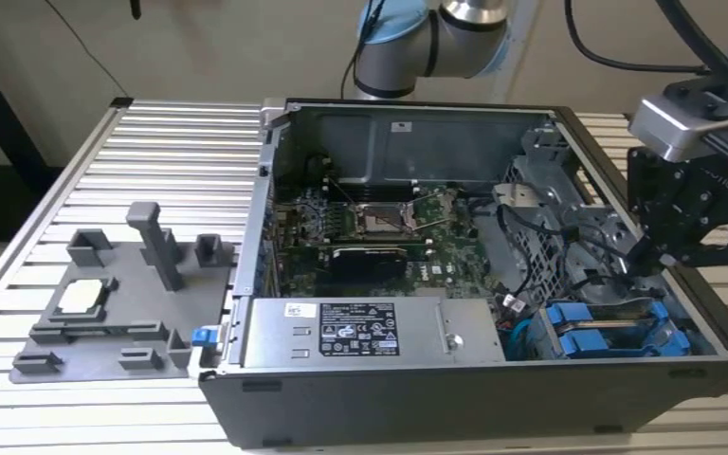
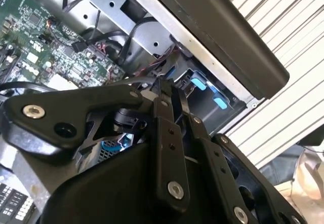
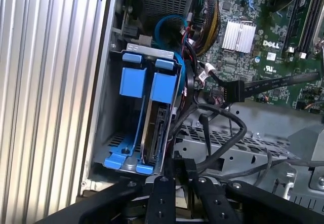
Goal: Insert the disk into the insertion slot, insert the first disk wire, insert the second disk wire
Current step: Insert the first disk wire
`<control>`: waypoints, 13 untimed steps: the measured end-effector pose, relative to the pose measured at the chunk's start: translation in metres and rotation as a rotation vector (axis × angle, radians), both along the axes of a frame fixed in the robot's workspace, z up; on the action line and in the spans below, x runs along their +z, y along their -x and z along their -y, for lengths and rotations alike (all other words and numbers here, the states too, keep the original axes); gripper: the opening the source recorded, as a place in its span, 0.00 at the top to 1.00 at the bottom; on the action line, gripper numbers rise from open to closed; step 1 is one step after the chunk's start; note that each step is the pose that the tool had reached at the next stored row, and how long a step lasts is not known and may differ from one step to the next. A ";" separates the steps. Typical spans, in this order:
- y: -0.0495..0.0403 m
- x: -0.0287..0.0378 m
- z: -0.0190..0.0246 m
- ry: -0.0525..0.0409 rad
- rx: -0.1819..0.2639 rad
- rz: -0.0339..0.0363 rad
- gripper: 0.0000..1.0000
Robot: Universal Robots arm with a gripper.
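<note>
Hanging over the drive-cage corner of the open computer case (image 1: 465, 398), my gripper (image 3: 182, 162) has its fingertips drawn close together, a narrow stance. I cannot tell whether anything is pinched between them. In the exterior view, my gripper (image 1: 643, 265) sits at the exterior view's right, just above the cage.

Nearest my fingertips, a tangle of black cables (image 3: 223, 127) loops across the perforated grey metal. One strand runs just beside the tips.

Just past them stands the disk (image 3: 153, 133), on edge in its blue carrier. It is seated in the insertion slot (image 3: 114, 97), with its connector edge facing me. A second blue carrier (image 3: 132, 79) stands right beside it in the same cage.

Farther on, a flat black cable with a black plug (image 3: 230, 89) lies over the edge of the green motherboard (image 3: 273, 31), near a small silver heatsink (image 3: 239, 35).

In the exterior view, the grey power supply box (image 1: 345, 332) lies along the near wall of the case. The case rests on a ribbed metal table (image 1: 174, 161). A grey fixture plate (image 1: 111, 303) lies on the table, well apart, towards the exterior view's left.
</note>
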State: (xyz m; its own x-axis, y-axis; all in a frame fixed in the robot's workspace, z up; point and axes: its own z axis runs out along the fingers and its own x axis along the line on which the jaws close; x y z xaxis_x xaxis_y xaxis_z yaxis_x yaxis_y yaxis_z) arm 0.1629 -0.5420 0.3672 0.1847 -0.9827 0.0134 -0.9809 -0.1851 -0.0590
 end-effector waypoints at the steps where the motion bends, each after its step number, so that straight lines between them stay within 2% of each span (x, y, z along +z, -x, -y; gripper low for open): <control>1: 0.0006 -0.0005 0.0001 -0.0002 -0.001 0.0020 0.81; 3: 0.0006 -0.0012 0.0000 0.0001 -0.017 0.0022 0.81; 8: 0.0007 -0.0024 0.0000 0.0001 -0.089 0.0022 0.81; 13: 0.0007 -0.0036 0.0014 0.0003 -0.127 0.0022 0.81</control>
State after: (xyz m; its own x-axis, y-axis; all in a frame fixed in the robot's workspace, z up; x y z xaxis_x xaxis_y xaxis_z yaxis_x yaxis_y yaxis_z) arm 0.1622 -0.5434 0.3636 0.0590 -0.9982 0.0140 -0.9963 -0.0598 -0.0612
